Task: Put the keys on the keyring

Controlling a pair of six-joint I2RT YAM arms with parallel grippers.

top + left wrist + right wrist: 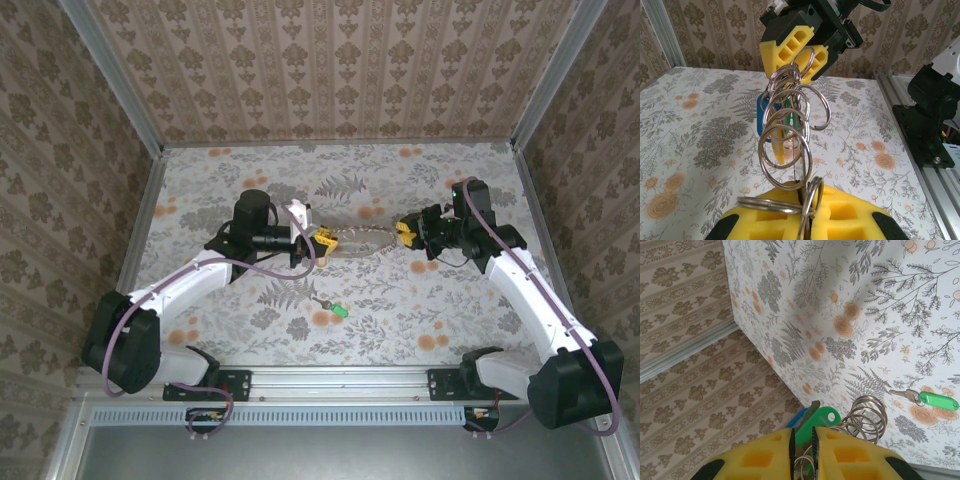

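- Closest to me, the left arm (180, 285) and the right arm (535, 295) rise from the near edge of the table (450, 300). They bend in towards each other over its flowered top.
- A little farther in, a loose key (338, 311) with a green tag lies flat on the table. It sits in front of the gap between the two grippers, well apart from both.
- Above the middle of the table, the left gripper (322, 240) is clamped tight on one end of the keyring (365, 240), a string of linked silvery rings. Its yellow pads (765, 220) pinch the last rings between them.
- From there the keyring stretches across to the right gripper (405, 232), strung between the two and lifted off the table.
- The right gripper has its yellow pads still part open, with the rings of the other end between them, so it doesn't grip the keyring yet.
- Just beside the right gripper's pads, a green tag (821, 421), a blue tag (796, 419) and a metal key blade (812, 409) sit bunched against the rings.
- Farthest off, the patterned wall (340, 70) closes the back of the table.
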